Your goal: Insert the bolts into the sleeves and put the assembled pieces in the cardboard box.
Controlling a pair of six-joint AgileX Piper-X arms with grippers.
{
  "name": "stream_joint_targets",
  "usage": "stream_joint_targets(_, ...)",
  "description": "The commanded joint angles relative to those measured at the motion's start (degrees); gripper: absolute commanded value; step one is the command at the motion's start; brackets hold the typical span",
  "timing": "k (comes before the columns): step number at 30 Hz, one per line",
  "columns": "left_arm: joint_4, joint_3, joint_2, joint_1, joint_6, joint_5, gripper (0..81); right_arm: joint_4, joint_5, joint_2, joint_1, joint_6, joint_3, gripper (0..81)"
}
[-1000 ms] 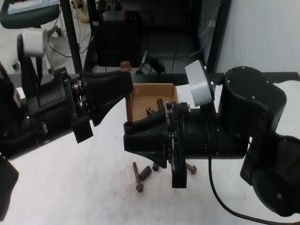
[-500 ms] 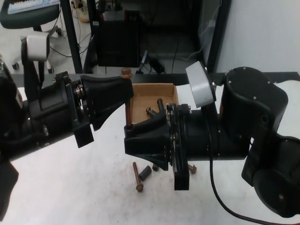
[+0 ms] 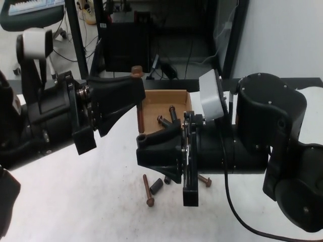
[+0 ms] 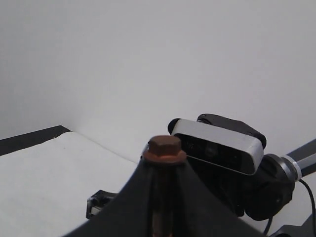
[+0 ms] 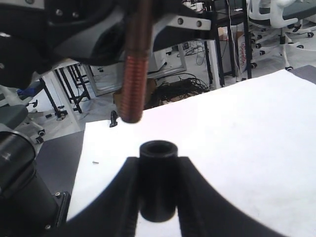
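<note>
My left gripper [image 3: 137, 96] is shut on a copper-coloured bolt [image 3: 138, 113] held upright, hex head [image 4: 164, 148] on top. Its threaded end [image 5: 134, 74] hangs a little above and slightly to one side of a black sleeve [image 5: 158, 180]. My right gripper [image 3: 144, 138] is shut on that sleeve, its hole facing up. Both hover over the white bench just in front of the cardboard box [image 3: 151, 98]. The box holds a few dark pieces [image 3: 169, 116]. A loose bolt [image 3: 147, 189], a loose sleeve [image 3: 156, 185] and another bolt [image 3: 204, 179] lie on the bench below the right arm.
The right arm's bulky body [image 3: 272, 151] covers the bench's right side. Black frame posts [image 3: 75, 35] and dark equipment stand behind the bench. Bare white bench surface [image 3: 75, 201] lies at the front left.
Half a second ago the bolt dipped down toward the sleeve; it has since risen a little. The right gripper with the sleeve has shifted slightly.
</note>
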Motion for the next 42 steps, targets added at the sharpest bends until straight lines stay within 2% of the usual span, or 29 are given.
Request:
stream_joint_targets(1,-1.10,-0.35,-0.40,-0.15,-1.34,1.32,0.1,-0.40,1.26,-0.42,-0.18,-0.69,-0.57,0.8)
stream_joint_targets(10,-0.49,-0.35,-0.40,-0.15,-1.20,1.83,0.1,-3.35,1.13,-0.42,-0.18,1.93,-0.57,0.8)
stream_joint_targets(16,2.03,-0.35,-0.40,-0.15,1.30,1.83,0.1,-3.35,-1.41,-0.42,-0.18,2.01,-0.57,0.8)
stream_joint_targets(42,1.69,-0.35,-0.40,-0.15,2.26,-0.35,0.1,-2.72,-4.05,-0.42,-0.18,1.98,-0.44,0.8)
